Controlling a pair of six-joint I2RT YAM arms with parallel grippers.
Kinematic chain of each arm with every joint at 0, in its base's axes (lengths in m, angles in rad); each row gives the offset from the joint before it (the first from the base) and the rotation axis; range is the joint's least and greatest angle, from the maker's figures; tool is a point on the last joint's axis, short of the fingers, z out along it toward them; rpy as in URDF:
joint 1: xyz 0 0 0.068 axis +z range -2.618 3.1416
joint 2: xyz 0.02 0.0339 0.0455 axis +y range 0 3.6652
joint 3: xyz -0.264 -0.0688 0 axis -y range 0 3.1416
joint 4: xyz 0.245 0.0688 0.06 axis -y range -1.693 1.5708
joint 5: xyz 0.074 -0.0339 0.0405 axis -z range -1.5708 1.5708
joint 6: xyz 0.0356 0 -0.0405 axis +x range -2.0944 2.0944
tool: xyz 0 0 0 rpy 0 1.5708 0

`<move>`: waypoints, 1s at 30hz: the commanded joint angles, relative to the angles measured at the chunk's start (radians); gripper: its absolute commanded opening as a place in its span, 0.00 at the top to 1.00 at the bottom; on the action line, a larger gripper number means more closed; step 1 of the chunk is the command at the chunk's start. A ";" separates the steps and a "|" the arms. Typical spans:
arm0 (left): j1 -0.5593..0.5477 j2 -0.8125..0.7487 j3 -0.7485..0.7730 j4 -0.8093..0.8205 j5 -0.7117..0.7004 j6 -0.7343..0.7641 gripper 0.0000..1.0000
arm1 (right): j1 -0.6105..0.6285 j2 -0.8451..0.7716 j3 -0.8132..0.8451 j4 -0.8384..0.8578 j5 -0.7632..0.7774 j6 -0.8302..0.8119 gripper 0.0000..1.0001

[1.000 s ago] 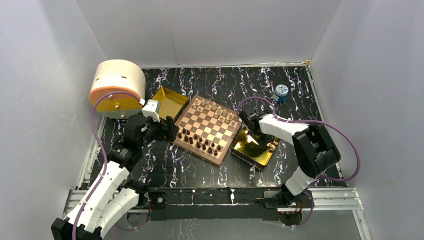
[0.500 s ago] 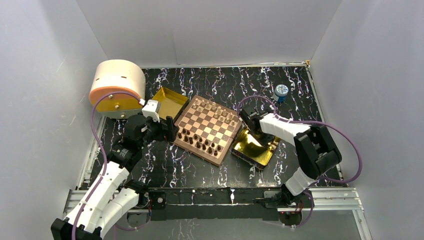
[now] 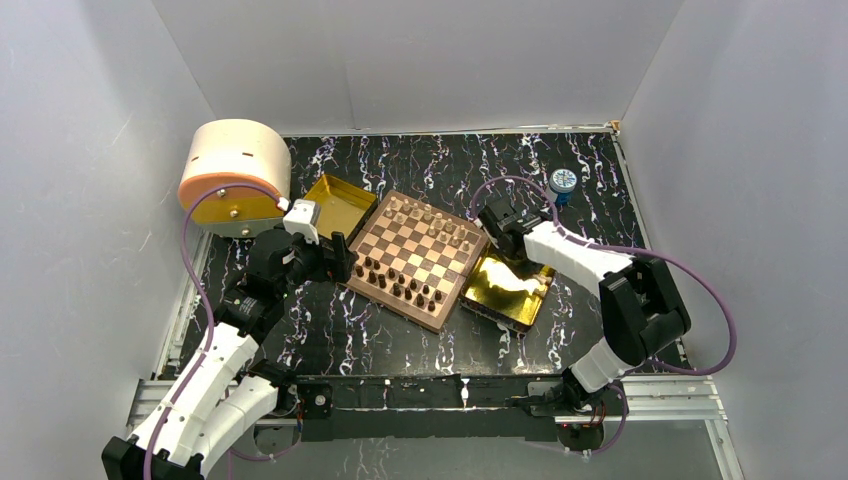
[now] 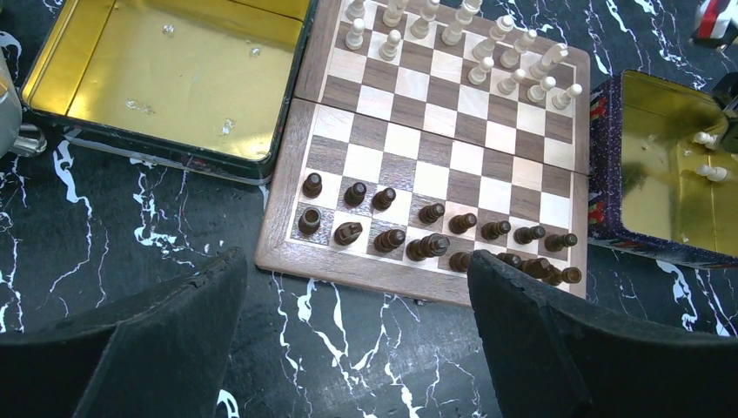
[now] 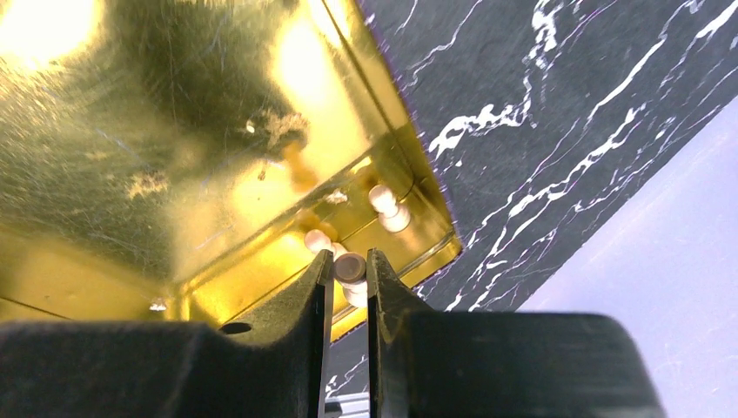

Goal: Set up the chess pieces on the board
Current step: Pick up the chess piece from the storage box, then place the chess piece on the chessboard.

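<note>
Right gripper [image 5: 348, 259] is seen nearly closed, jaws pinched on a small light tan wooden chess piece [image 5: 352, 268]. Only the piece's round end is shown between the black fingers [image 5: 318, 305]. The grip is made over one corner of a shiny gold square tray [image 5: 130, 139] set just beside the board's right edge. Whether the piece is clear of the tray floor cannot be told. Other light pieces [image 5: 387, 207] are seen lying in that same corner.

Square wooden chessboard [image 3: 418, 252], with dark brown and cream checks and a reddish rim, is set at an angle on the black marbled table [image 3: 420, 165] between two trays. Light tan set [image 4: 487, 52] is stood along the far rows, dark brown set [image 4: 435, 237] along the near rows. Second gold tray [image 4: 174, 78] is placed just beside the board's left side.

Left gripper [image 4: 355, 270] is held wide open with nothing between the jaws, above the table at the board's near-left edge.

Cream cylinder with an orange rim [image 3: 235, 170] is seen at far left, and a small blue-and-white round object [image 3: 563, 182] at far right.
</note>
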 commanded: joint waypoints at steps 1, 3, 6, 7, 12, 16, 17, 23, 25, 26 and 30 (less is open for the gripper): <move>-0.003 -0.025 0.006 -0.004 -0.021 0.011 0.06 | 0.000 -0.041 0.080 0.003 0.022 -0.008 0.82; -0.003 -0.028 0.004 -0.007 -0.021 0.008 0.07 | 0.000 -0.058 0.078 0.016 0.019 -0.006 0.82; -0.003 -0.032 0.002 -0.006 -0.021 0.003 0.07 | 0.000 -0.100 0.067 0.060 -0.001 0.001 0.82; -0.003 -0.030 0.001 -0.005 -0.021 0.001 0.07 | 0.001 -0.116 0.070 0.072 -0.013 0.011 0.82; -0.003 -0.012 0.014 -0.004 0.011 -0.032 0.08 | 0.001 -0.160 0.142 0.089 -0.129 0.080 0.81; -0.003 0.029 0.064 0.001 0.144 -0.109 0.10 | 0.001 -0.182 0.230 0.080 -0.218 0.207 0.81; -0.003 0.042 0.078 0.011 0.191 -0.132 0.10 | 0.001 -0.191 0.249 0.083 -0.270 0.239 0.81; -0.003 0.123 0.126 0.152 0.429 -0.299 0.17 | 0.000 -0.274 0.229 0.294 -0.607 0.495 0.79; -0.003 0.157 0.135 0.206 0.469 -0.343 0.19 | 0.000 -0.300 0.189 0.420 -0.714 0.607 0.80; -0.004 0.178 0.139 0.232 0.485 -0.362 0.21 | 0.000 -0.313 0.162 0.513 -0.754 0.667 0.81; -0.010 0.250 0.158 0.357 0.539 -0.437 0.25 | 0.002 -0.346 0.088 0.717 -0.803 0.874 0.83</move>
